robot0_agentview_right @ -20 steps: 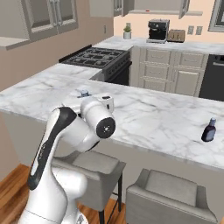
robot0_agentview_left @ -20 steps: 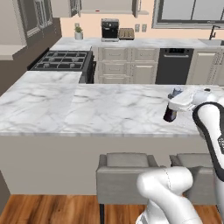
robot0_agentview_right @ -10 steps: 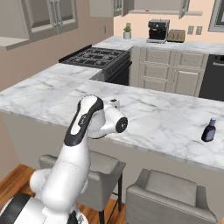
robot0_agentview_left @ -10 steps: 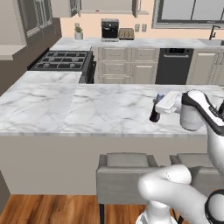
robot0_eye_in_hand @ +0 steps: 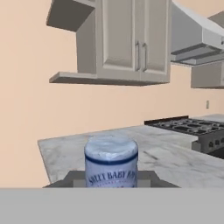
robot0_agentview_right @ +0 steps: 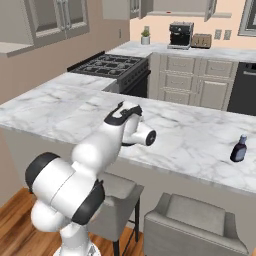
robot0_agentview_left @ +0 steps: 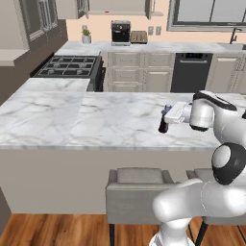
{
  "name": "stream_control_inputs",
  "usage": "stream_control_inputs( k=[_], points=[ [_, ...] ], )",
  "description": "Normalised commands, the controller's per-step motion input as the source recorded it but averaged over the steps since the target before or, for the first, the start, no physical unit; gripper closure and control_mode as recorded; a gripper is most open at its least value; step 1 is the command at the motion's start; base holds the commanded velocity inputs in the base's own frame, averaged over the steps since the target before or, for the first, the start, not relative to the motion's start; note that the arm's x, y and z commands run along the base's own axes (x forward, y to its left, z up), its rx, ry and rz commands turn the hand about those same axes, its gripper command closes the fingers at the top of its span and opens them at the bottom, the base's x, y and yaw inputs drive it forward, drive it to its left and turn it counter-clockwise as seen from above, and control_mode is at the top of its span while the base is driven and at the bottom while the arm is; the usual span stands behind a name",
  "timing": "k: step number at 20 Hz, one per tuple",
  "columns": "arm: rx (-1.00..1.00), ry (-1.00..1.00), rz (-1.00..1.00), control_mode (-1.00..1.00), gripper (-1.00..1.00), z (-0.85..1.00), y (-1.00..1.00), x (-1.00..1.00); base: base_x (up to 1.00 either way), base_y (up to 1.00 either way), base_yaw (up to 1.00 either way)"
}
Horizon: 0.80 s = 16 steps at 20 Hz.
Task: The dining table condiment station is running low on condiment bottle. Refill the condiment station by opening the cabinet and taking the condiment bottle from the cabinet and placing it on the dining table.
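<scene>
Left base view: hand [robot0_agentview_left: 168,116] is closed narrow on the condiment bottle [robot0_agentview_left: 164,124], held upright with its base at or just above the marble bench [robot0_agentview_left: 72,120], the dining table of the task; contact cannot be told. Upright hold suits setting it down without tipping. Hand view: bottle [robot0_eye_in_hand: 111,161] sits at 6 o'clock, label facing the camera; closed cabinet [robot0_eye_in_hand: 131,41] at 12. Right base view: another dark bottle [robot0_agentview_right: 239,148] stands at 3 o'clock, well apart. Judgement: bottle still held, any lowering and the release remaining.
</scene>
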Motion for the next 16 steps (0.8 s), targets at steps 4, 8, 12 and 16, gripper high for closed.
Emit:
stream_control_inputs(
  k=[4, 8, 12, 16],
  points=[
    [0.0, 0.04, 0.0, -1.0, 1.0, -0.43, -0.01, 0.55, 0.0, 0.0, 0.0],
    [0.0, 0.0, 0.0, -1.0, 1.0, -0.49, 0.0, 0.57, 0.0, 0.0, 0.0],
    [-0.03, 0.0, 0.0, -1.0, 1.0, -0.47, 0.0, 0.52, 0.0, 0.0, 0.0],
    [-0.12, 0.0, 0.0, -1.0, 1.0, -0.45, 0.0, 0.43, 0.0, 0.0, 0.0]
  ],
)
